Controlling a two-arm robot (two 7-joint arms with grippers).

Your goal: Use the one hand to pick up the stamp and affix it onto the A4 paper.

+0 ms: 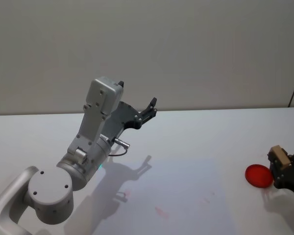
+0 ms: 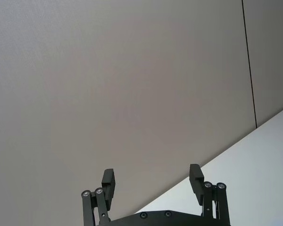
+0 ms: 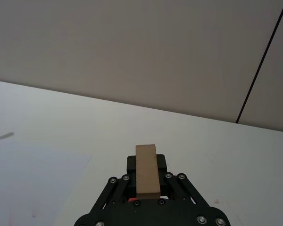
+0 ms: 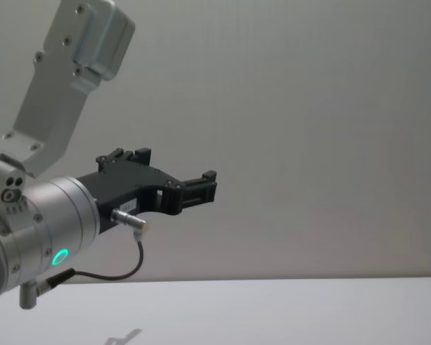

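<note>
Stamp (image 3: 146, 170) is a light-brown wooden block clamped between the fingers (image 3: 162, 162) of the right gripper (image 3: 146, 181), standing proud of the fingertips and sticking out past them, long side in line with the fingers. In the head view the same block (image 1: 279, 156) sits at the tip of the right gripper (image 1: 278, 166) near the right edge, raised off the table (image 1: 186, 147). Just beside the fingertips, on the side toward the robot's left, lies a red disc (image 1: 259, 176) flat on the table; the fingers partly overlap its edge in that view, contact can't be told. Paper (image 1: 171, 196) lies flat on the table farther off to the left of those fingers, with faint reddish marks on it; in the right wrist view its corner (image 3: 37, 183) shows off to one side of the fingers. Left gripper (image 2: 152, 182) is raised clear of the table, fingers spread wide apart, holding nothing, pointing at the wall (image 2: 132, 70); also seen side-on in the chest view (image 4: 201, 188).
</note>
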